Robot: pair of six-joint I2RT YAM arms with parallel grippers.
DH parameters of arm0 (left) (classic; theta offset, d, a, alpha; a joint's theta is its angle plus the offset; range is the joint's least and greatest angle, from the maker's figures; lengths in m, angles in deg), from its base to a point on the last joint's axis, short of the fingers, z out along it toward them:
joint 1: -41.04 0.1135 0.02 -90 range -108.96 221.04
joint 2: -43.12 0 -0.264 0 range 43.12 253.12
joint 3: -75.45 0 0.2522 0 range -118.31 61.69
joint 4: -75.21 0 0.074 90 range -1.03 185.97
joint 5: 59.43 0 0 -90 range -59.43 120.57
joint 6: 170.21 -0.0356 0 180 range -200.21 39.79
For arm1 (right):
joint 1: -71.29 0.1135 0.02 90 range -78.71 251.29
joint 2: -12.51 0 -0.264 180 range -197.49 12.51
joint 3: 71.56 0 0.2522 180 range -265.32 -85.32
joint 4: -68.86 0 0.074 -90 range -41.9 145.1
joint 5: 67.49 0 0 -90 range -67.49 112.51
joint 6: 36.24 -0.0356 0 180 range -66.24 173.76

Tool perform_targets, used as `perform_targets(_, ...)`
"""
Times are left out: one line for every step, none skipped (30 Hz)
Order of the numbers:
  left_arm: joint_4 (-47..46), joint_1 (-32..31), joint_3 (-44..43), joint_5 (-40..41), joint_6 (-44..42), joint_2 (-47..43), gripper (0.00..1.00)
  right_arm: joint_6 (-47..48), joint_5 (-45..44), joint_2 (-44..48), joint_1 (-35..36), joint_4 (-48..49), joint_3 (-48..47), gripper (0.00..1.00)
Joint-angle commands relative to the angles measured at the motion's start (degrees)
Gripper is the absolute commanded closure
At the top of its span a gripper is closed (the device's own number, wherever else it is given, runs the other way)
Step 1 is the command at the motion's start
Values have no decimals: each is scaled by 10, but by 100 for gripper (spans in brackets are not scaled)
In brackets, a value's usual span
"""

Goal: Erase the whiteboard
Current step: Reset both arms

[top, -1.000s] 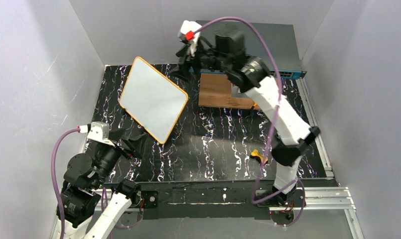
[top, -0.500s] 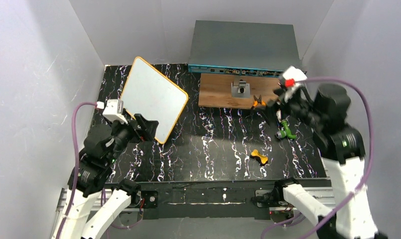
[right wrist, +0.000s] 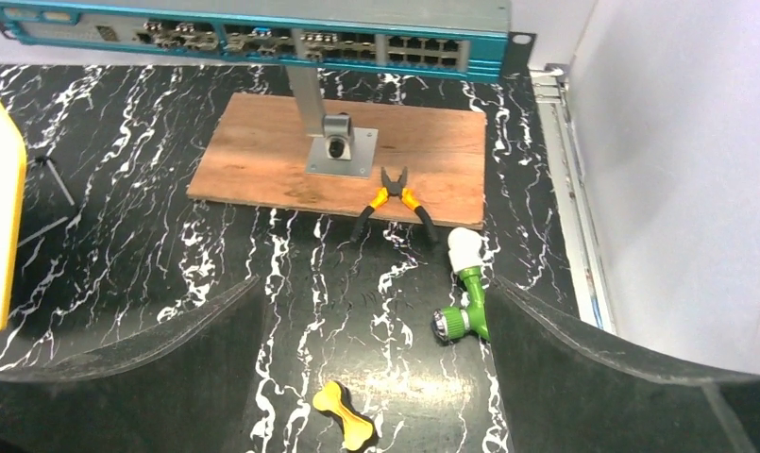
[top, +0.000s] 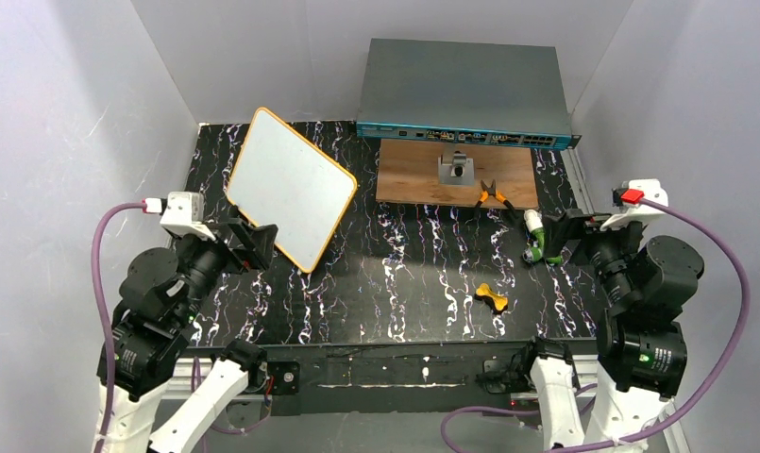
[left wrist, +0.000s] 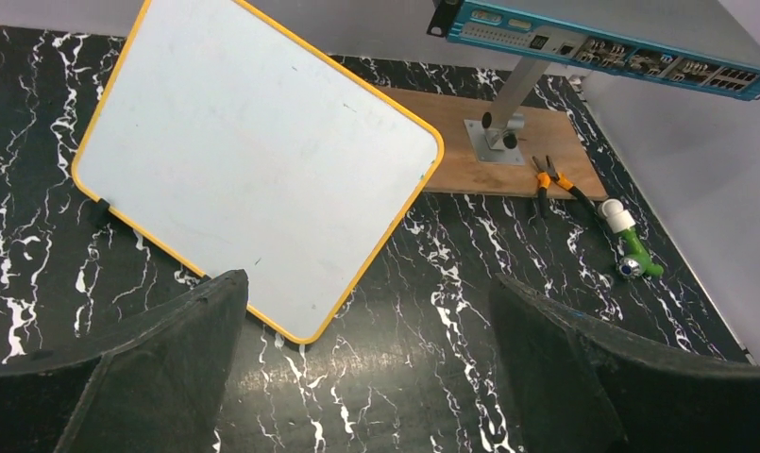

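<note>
Small white whiteboard with thin orange-yellow rim (top: 291,189) leans tilted at ten o'clock on the black marbled table (top: 404,274). It looks light, stiff and slick, best gripped at its rim. Left gripper (left wrist: 366,293) and right gripper (right wrist: 374,288) gape wide, empty.

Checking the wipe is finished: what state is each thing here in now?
Orange-rimmed white rectangular whiteboard: blank, propped tilted.
Left tool: open, empty.
Right tool: open, empty.
Orange-handled metal pliers: handles spread, partly on brown wooden board.

One whiteboard (top: 291,200), one pliers (top: 492,196), one switch (top: 465,90)
</note>
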Motion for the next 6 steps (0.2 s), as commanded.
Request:
perform_targets(28, -2, -16, 4, -21, 2, 2, -25, -2, -10, -31, 2, -49, 10)
perform_targets(30, -2, -18, 4, -23, 0, 2, -14, 12, -12, -38, -2, -55, 10)
perform_targets(30, -2, -19, 4, -25, -2, 2, -2, 31, -13, -44, -5, -57, 10)
perform_targets(31, -2, -21, 4, -27, -4, 2, 7, 50, -14, -49, -8, -57, 10)
perform_targets(32, -2, -22, 3, -28, -5, 2, -1, 59, -15, -52, -7, -55, 10)
perform_targets(34, -2, -24, 1, -29, -8, 2, -11, 73, -14, -54, -4, -53, 10)
